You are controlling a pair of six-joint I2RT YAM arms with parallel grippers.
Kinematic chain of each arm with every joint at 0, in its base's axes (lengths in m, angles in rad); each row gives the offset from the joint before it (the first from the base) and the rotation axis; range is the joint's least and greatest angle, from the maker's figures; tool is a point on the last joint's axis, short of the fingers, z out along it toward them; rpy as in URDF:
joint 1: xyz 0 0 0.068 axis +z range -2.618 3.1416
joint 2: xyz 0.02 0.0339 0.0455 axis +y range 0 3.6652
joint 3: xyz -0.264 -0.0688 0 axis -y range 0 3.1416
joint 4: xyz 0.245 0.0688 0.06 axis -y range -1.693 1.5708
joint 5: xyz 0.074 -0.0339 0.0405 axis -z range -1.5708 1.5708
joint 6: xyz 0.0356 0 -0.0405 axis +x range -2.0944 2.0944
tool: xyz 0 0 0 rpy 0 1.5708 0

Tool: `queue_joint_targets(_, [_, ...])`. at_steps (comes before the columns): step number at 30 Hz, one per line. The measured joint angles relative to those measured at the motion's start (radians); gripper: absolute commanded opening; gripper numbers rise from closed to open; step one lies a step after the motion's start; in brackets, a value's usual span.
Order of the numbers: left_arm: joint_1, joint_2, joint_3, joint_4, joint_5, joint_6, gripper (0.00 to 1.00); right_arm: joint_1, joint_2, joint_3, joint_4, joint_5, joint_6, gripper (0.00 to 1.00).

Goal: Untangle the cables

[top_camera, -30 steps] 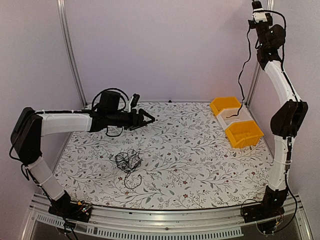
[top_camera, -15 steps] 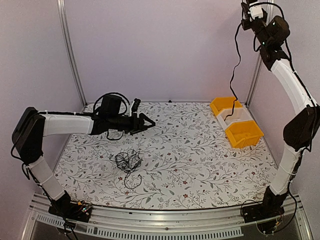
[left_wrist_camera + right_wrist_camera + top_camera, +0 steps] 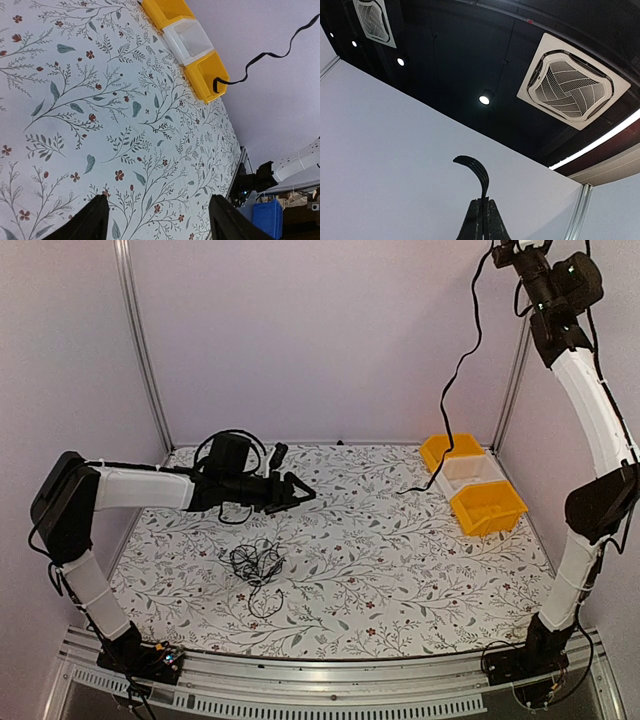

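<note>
A bunch of thin black cables (image 3: 255,563) lies tangled on the flowered table, left of centre. My left gripper (image 3: 303,490) hovers behind and to the right of the bunch, open and empty; its fingers (image 3: 92,220) frame bare tabletop in the left wrist view. My right gripper (image 3: 507,250) is raised to the top right, shut on one black cable (image 3: 462,360) that hangs down to beside the bins. In the right wrist view the right gripper (image 3: 483,200) pinches this cable (image 3: 479,172), whose short end curls above it. The cable also shows in the left wrist view (image 3: 260,56).
A row of bins stands at the back right: a yellow bin (image 3: 449,448), a white bin (image 3: 470,472) and a yellow bin (image 3: 487,507). They also show in the left wrist view (image 3: 207,75). Metal frame posts stand at the back corners.
My right arm has risen higher with the cable, and the cable's lower end has come out of the white bin and swung left. My left gripper has drifted slightly right and lower.
</note>
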Motion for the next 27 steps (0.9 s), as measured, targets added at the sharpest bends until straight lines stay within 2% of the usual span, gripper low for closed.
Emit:
queue_joint_targets(8, [-0.001, 0.000, 0.000, 0.001, 0.002, 0.000, 0.71, 0.000, 0.095, 0.013, 0.005, 0.005, 0.000, 0.00])
queue_joint_targets(15, [-0.004, 0.013, 0.003, 0.001, 0.011, 0.000, 0.71, -0.005, 0.235, 0.140, 0.063, 0.020, -0.051, 0.00])
queue_joint_targets(23, [-0.009, 0.033, 0.004, -0.004, 0.019, -0.001, 0.71, -0.070, 0.258, 0.140, 0.114, 0.055, -0.069, 0.00])
queue_joint_targets(27, [-0.010, 0.039, 0.012, -0.010, 0.025, -0.001, 0.71, -0.130, 0.251, 0.076, 0.150, 0.099, -0.063, 0.00])
